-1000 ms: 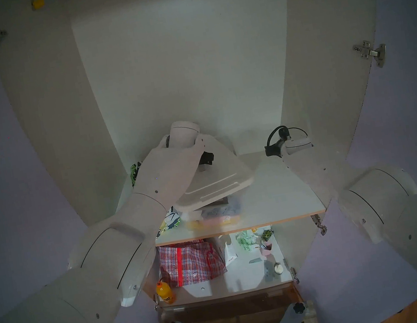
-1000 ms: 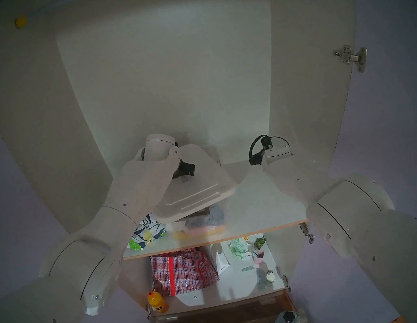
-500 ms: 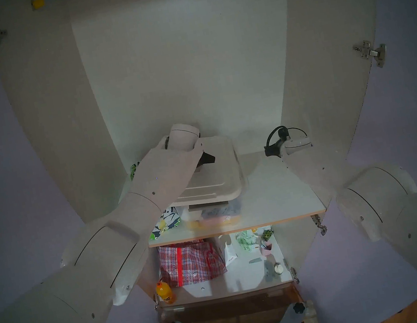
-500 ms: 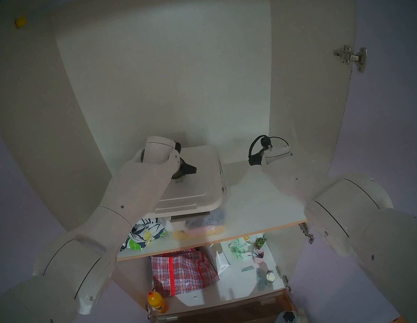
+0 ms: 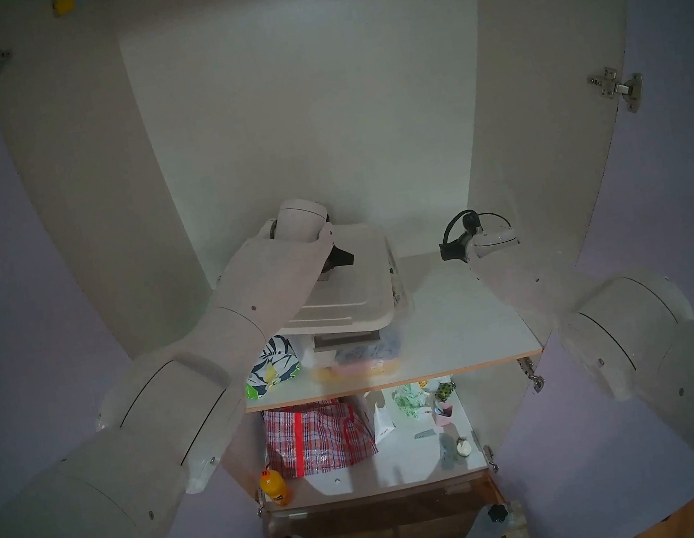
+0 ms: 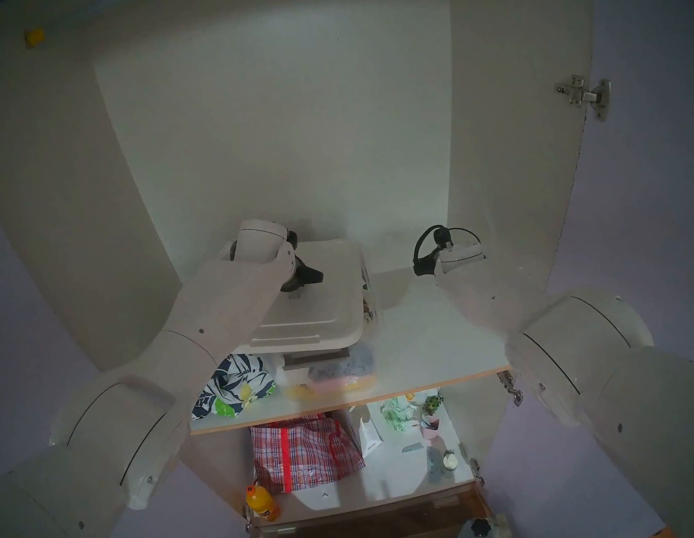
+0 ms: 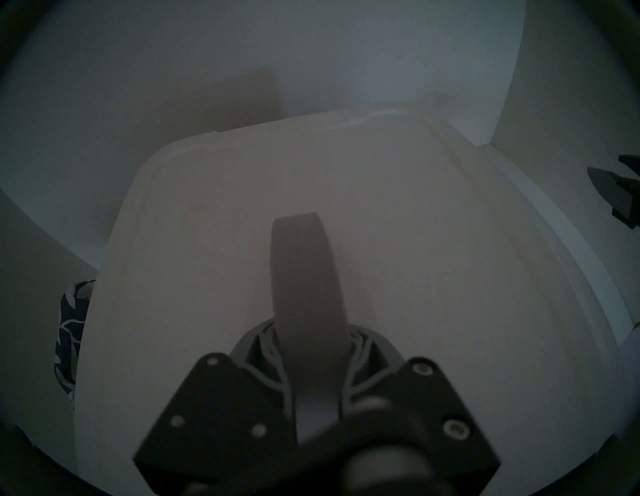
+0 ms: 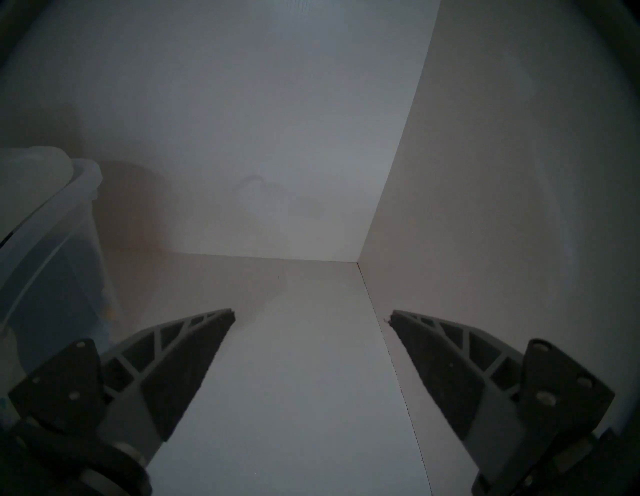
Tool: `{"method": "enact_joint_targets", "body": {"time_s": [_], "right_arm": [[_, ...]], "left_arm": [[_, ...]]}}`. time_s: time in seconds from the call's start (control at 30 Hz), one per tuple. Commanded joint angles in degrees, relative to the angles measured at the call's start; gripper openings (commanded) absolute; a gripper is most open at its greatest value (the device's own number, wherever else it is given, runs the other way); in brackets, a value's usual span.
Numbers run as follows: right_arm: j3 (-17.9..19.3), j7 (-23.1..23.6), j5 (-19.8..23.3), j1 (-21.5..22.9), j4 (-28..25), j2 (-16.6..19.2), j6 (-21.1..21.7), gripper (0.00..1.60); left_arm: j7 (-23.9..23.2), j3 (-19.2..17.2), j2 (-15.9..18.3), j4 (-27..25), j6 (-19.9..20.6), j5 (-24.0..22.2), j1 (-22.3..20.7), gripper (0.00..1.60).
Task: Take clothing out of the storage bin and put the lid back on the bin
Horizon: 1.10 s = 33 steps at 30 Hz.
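While left fingers (image 7: 263, 350) pinch the lid (image 7: 415, 263) handle, right fingers (image 8: 207, 332) stand spread.

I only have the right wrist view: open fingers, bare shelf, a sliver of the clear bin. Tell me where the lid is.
Observer: The left gripper is shut on the lid's grey handle, holding it over the bin.
Operator: Report whether it's seated.
Observer: Not squarely, it seems: the bin's right rim shows past the lid's edge, and the front latch sits uncovered beneath it.
Operator: Confirm the floral garment is out.
Observer: Yes. The floral garment lies on the shelf, beside the bin's left side.
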Motion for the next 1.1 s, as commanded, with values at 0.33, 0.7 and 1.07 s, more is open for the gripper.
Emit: {"method": "enact_joint_targets", "body": {"time_s": [0.33, 0.7, 1.07], "right_arm": [[0.5, 0.0, -0.4, 2.1, -0.6, -0.1, -1.2, 1.6], [0.9, 0.1, -0.8, 2.2, -0.4, -0.2, -1.2, 1.6], [1.2, 0.2, -1.2, 2.3, -0.1, -0.3, -1.4, 1.6]], "left_arm": [[-5.2, -9.3, -3.6, 6.0, -5.8, -4.7, -4.7, 0.0], [-4.5, -4.0, -4.2, 5.4, -6.8, -0.5, -5.6, 0.0], [-4.0, -2.9, -7.1, 13.7, -6.7, -1.3, -9.0, 0.0]]}}
